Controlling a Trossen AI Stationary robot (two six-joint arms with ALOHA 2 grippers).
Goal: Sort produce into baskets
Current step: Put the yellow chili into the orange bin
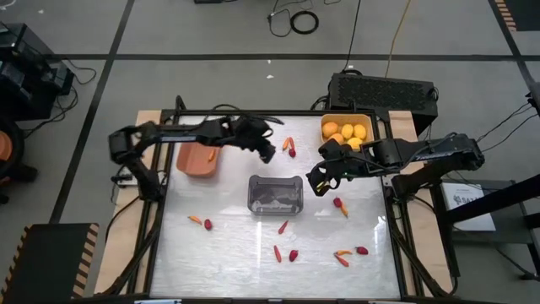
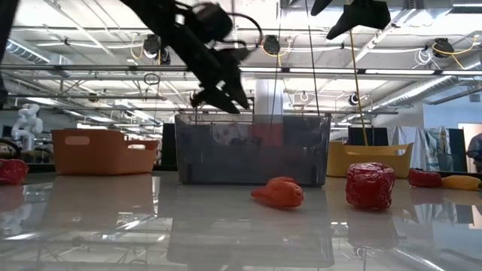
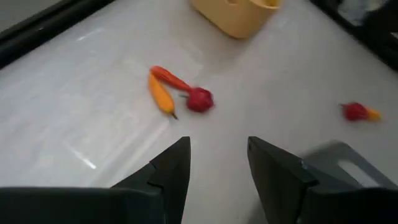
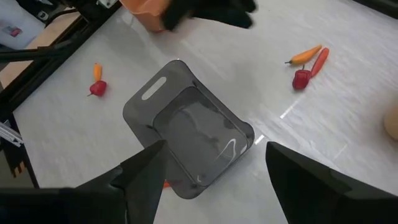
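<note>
I have the left gripper [image 1: 267,152] hanging above the table's far middle, its jaws spread and holding nothing, just short of a small cluster of two carrot sticks [image 3: 164,87] and a red berry [image 3: 200,99]. My right gripper [image 1: 319,181] hovers to the right of the grey basket [image 1: 275,193], jaws spread wide and empty. The terracotta basket [image 1: 198,159] sits far left with one orange piece inside; the yellow basket [image 1: 347,128] sits far right, holding yellow fruits [image 1: 348,132]. More berries and carrot sticks lie scattered across the near half of the table [image 1: 228,245].
</note>
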